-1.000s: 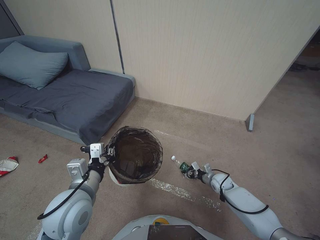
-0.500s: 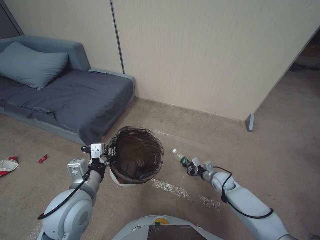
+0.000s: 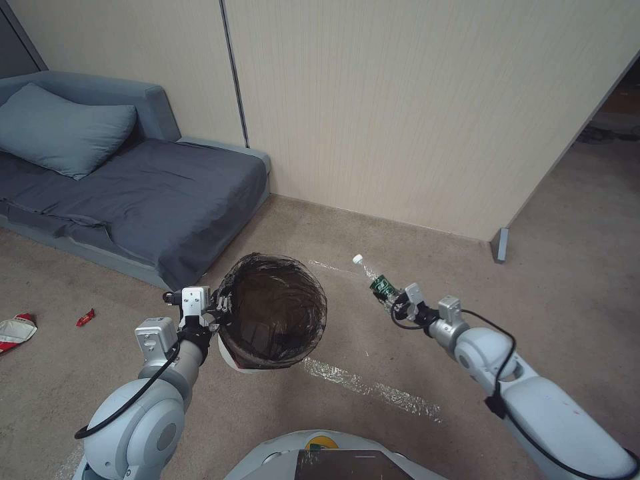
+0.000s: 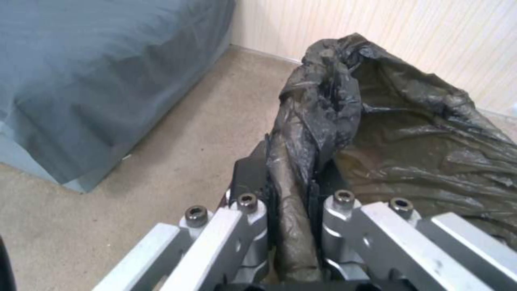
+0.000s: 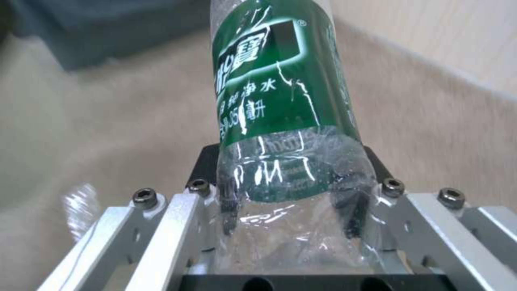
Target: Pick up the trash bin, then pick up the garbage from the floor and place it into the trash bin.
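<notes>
Holding the bin (image 3: 272, 313) up off the carpet, the left claw (image 3: 215, 308) is clenched on the bin's left rim, pinching the dark liner bag (image 4: 323, 121) against the plastic edge. The right claw (image 3: 400, 306) is clamped on the lower body of a clear bottle (image 3: 375, 281) with a green label, raised above the floor to the right of the bin, cap pointing toward the far wall. The right wrist view shows the bottle (image 5: 285, 121) walls buckling a little between the fingers (image 5: 350, 210), so it looks empty, light, thin and slick; a grip low on the body, as now, seems sound, though a harder squeeze could make it pop out. The bin hangs from 1 side of its rim, so it may tilt, and the soft liner could slide.

Open carpet lies between bottle and bin. The bed (image 3: 133, 193) is far and left, the wall (image 3: 433, 113) beyond. A crushed cup (image 3: 15, 331) and a red wrapper (image 3: 85, 317) lie on the floor at far left.
</notes>
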Controlling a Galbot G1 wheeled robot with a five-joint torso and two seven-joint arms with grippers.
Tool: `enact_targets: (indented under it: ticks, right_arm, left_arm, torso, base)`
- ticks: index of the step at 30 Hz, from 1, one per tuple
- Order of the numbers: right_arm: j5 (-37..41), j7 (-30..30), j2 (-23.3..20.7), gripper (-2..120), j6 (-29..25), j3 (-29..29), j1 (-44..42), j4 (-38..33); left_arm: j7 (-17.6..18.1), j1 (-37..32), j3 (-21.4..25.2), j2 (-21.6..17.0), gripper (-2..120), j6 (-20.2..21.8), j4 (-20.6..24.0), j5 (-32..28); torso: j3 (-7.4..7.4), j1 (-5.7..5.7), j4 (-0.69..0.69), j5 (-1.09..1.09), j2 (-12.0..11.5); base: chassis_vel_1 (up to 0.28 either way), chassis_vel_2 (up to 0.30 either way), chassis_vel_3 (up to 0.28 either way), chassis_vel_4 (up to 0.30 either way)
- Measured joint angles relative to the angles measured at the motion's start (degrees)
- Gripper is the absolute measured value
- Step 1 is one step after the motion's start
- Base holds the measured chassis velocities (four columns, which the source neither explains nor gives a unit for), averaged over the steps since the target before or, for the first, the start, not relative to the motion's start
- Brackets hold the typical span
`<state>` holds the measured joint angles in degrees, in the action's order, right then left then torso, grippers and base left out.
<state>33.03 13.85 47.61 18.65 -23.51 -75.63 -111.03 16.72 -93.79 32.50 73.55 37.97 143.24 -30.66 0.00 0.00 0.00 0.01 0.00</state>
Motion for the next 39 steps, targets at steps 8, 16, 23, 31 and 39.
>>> enact_targets:
  ticks: [8,16,23,31,39]
  right_arm:
    - [6.6,-1.8,-2.2,34,2.6,-6.4,-4.5,-16.6]
    - [12.3,-4.7,-2.4,34,5.6,-4.6,-3.9,-26.1]
    - [14.8,-6.9,-2.6,34,8.3,4.5,2.2,-28.7]
    - [14.4,-12.5,2.2,34,9.8,21.9,14.0,-22.7]
    - [12.9,-14.3,4.0,34,10.3,29.9,18.2,-19.0]
  left_arm:
    - [0.1,0.1,-0.2,-0.1,8,0.0,-0.3,0.0]
    - [0.2,0.0,-0.7,-0.4,8,0.0,-0.3,0.0]
    - [0.2,0.6,-1.4,-0.6,8,0.0,-0.2,0.0]
    - [0.2,1.4,-2.1,-0.1,8,0.1,-0.6,0.1]
    - [0.1,1.6,-2.0,0.4,8,0.2,-0.6,0.1]
  torso:
    - [0.00,0.00,0.00,-0.03,0.0]
    - [0.00,0.00,0.00,-0.01,0.0]
    - [0.00,0.00,-0.01,-0.03,0.0]
    - [0.01,0.00,0.02,-0.01,0.0]
    - [0.01,0.00,0.00,-0.02,0.0]
  base:
    - [0.000,0.000,0.000,0.000]
    - [0.000,0.000,0.000,0.000]
    - [0.000,0.000,0.000,0.000]
    - [0.000,0.000,0.000,0.000]
    - [0.000,0.000,0.000,0.000]
